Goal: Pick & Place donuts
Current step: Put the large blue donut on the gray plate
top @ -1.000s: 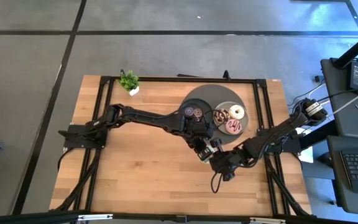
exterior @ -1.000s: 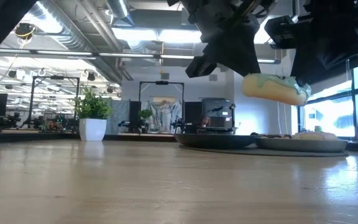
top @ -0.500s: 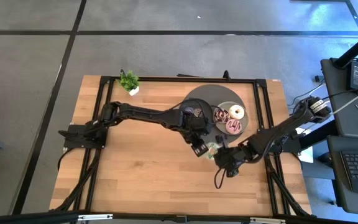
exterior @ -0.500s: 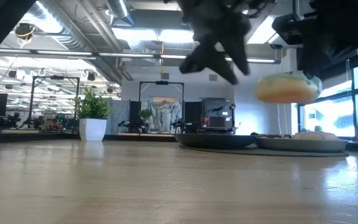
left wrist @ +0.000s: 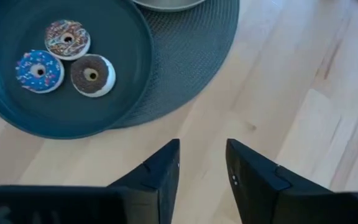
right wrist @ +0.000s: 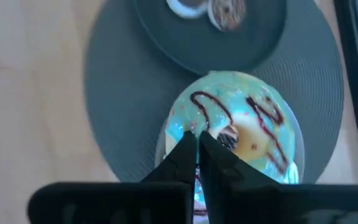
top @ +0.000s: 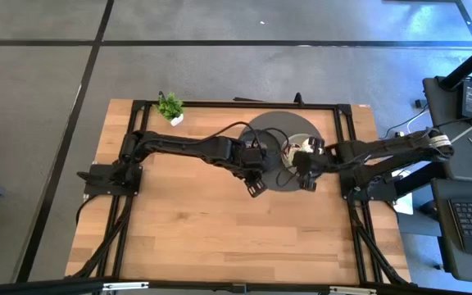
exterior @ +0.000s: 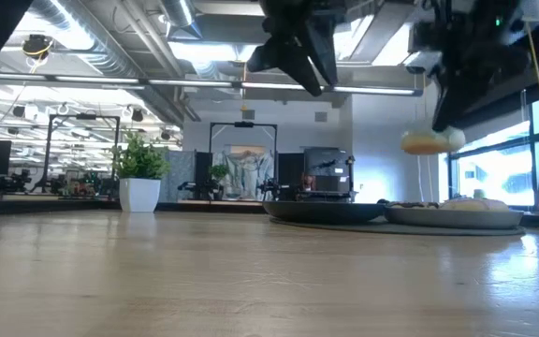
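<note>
A green-iced donut (right wrist: 241,124) with chocolate drizzle hangs in my right gripper (right wrist: 197,148), which is shut on it above the round grey mat (right wrist: 114,93) and the plates (exterior: 452,217). In the low view the donut (exterior: 429,142) floats clear above the plates. Three mini donuts (left wrist: 67,59) lie flat in the dark plate (left wrist: 135,74). My left gripper (left wrist: 202,158) stands open and holds nothing, above bare wood just off the mat's near edge; in the high view it (top: 252,185) is left of my right gripper (top: 306,172). My right gripper pinches the donut's ring (right wrist: 188,127) between its two fingers, on the side beside the hole. The fingers come from above, slanting down. The donut hangs about level below them, icing up, clear of the mat and plates.
Other donuts (top: 310,148) lie on the lighter grey plate on the mat's right part. A small potted plant (top: 170,107) stands at the table's far left. Bare wood spreads over the table's near half and left side.
My left gripper has opened, let go of the green donut, and drawn back toward the table's left and far side. My right gripper, still shut on the donut, has carried it from above the bare wood toward the far edge, over the mat and plates.
</note>
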Controlling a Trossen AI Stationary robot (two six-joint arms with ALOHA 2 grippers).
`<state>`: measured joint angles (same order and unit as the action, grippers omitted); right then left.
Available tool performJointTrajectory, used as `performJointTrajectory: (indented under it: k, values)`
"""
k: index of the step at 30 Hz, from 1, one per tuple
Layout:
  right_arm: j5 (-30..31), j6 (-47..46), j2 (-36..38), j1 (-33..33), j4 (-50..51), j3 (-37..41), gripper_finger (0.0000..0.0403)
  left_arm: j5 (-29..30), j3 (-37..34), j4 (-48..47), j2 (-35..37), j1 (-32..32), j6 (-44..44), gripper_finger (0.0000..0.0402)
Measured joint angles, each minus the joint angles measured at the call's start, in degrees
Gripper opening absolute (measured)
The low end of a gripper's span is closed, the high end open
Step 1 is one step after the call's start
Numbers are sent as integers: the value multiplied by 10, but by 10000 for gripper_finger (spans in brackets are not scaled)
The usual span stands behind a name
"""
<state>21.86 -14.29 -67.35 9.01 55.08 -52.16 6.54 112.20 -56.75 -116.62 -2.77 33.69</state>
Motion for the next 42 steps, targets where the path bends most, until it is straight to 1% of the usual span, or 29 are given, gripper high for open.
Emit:
performJointTrajectory:
  k: [5, 7, 12, 16, 18, 25, 29, 31, 42]
  values:
    - [-11, 40, 31, -70, -35, 59, 16, 0, -8, -2, 0, -2, 0, 128]
    - [-11, 43, 38, -93, -52, 79, 16, 0, -10, -3, 0, -3, 0, 129]
    - [-12, 45, 37, -140, -69, 104, 16, 0, -10, -3, 0, -2, -14, 128]
    - [-53, 54, 36, -174, -99, 113, 16, 0, -10, -3, 0, -2, -15, 129]
    - [-55, 46, 36, -184, -107, 123, 16, 0, -10, -2, 0, -2, -21, 130]
    - [-64, 36, 36, -200, -117, 132, 16, 0, -10, -3, 0, -2, -30, 125]
    - [-85, 11, 33, -206, -112, 132, 16, 0, -10, -3, 0, -2, -30, 127]
    - [-86, 9, 29, -206, -111, 132, 16, -1, -10, -3, 0, -2, -30, 127]
    - [-80, 9, -23, -206, -112, 132, 16, -1, -11, -3, 0, -2, -30, 125]
